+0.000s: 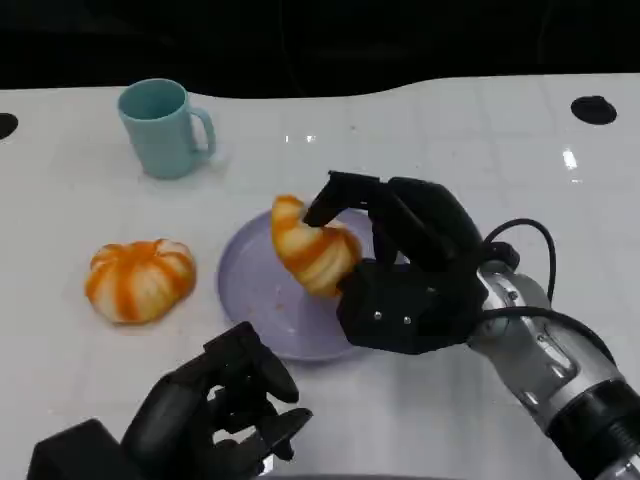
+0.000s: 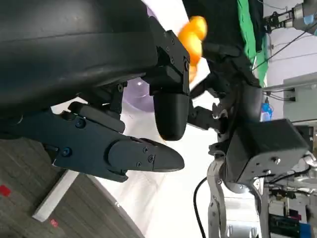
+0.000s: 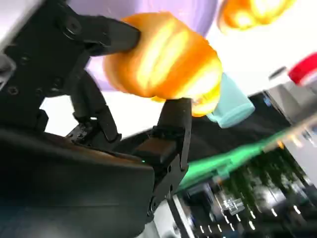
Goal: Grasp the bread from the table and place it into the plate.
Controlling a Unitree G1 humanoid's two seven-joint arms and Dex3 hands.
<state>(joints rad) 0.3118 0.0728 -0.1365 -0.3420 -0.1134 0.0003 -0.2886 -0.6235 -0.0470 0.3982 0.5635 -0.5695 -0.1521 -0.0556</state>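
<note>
My right hand (image 1: 410, 270) grips a curved orange-and-white bread (image 1: 312, 248) and holds it over the right half of the lilac plate (image 1: 250, 290). In the right wrist view the fingers (image 3: 171, 124) wrap the bread (image 3: 163, 64) from both sides, with the plate (image 3: 198, 12) behind it. Whether the bread touches the plate I cannot tell. My left hand (image 1: 215, 415) hovers near the table's front edge, below the plate, fingers apart and holding nothing. The left wrist view shows its fingers (image 2: 143, 156), the plate (image 2: 136, 94), the bread (image 2: 190, 42) and my right hand (image 2: 233, 74).
A second, round orange-and-white bread (image 1: 140, 280) lies on the white table left of the plate. A teal mug (image 1: 160, 128) stands upright at the back left. A black round hole (image 1: 594, 110) marks the table's far right.
</note>
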